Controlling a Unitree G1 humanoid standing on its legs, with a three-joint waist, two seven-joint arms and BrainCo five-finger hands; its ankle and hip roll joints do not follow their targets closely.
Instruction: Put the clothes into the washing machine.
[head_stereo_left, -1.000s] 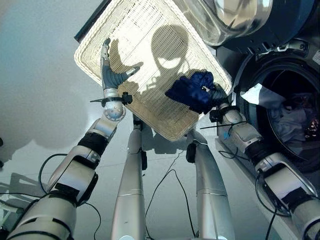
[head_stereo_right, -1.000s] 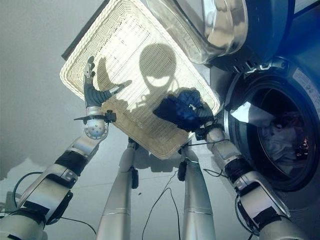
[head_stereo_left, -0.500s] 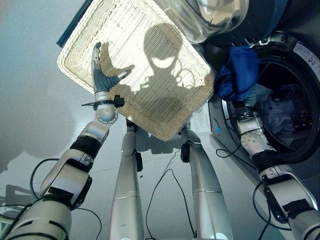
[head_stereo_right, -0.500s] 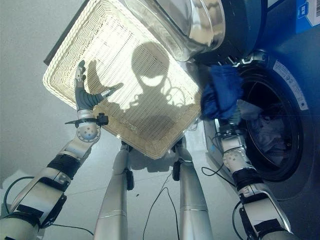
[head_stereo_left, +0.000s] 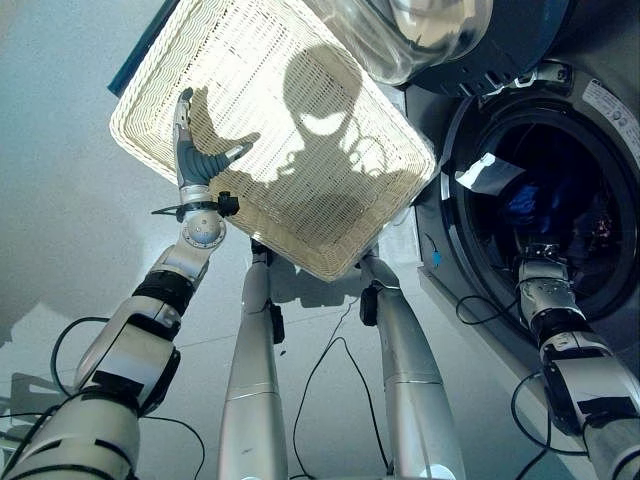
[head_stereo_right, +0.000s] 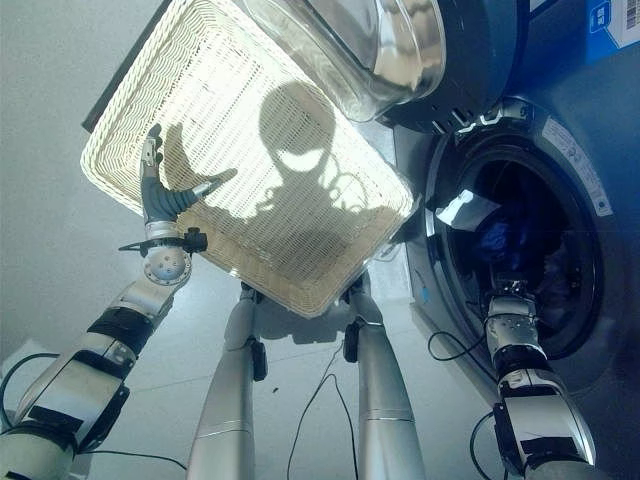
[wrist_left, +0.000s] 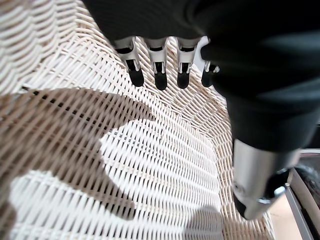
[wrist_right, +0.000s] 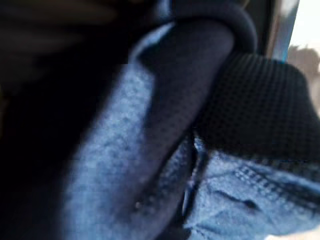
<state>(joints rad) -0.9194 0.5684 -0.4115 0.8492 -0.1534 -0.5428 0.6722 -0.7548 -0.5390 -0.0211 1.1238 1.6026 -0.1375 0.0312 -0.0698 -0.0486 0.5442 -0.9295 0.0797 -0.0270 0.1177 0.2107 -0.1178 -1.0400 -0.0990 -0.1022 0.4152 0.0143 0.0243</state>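
The washing machine (head_stereo_left: 610, 110) stands at the right with its round opening (head_stereo_left: 560, 200) dark. My right forearm (head_stereo_left: 545, 300) reaches into the drum, and the hand is hidden among the clothes there. A dark blue garment (head_stereo_left: 522, 200) lies just inside the drum past the wrist. It shows from very close in the right wrist view as blue knit cloth (wrist_right: 125, 150). A pale cloth (head_stereo_left: 484, 172) lies at the opening's upper left edge. My left hand (head_stereo_left: 190, 160) is open with straight fingers (wrist_left: 157, 75) over the white wicker basket (head_stereo_left: 330, 260).
The machine's glass door (head_stereo_left: 430, 30) hangs open above the basket's far right corner. The basket holds nothing but shadows. Grey floor (head_stereo_left: 60, 200) spreads to the left of the basket.
My right hand has carried the dark blue garment from the front of the opening into the drum. The left hand stays over the basket.
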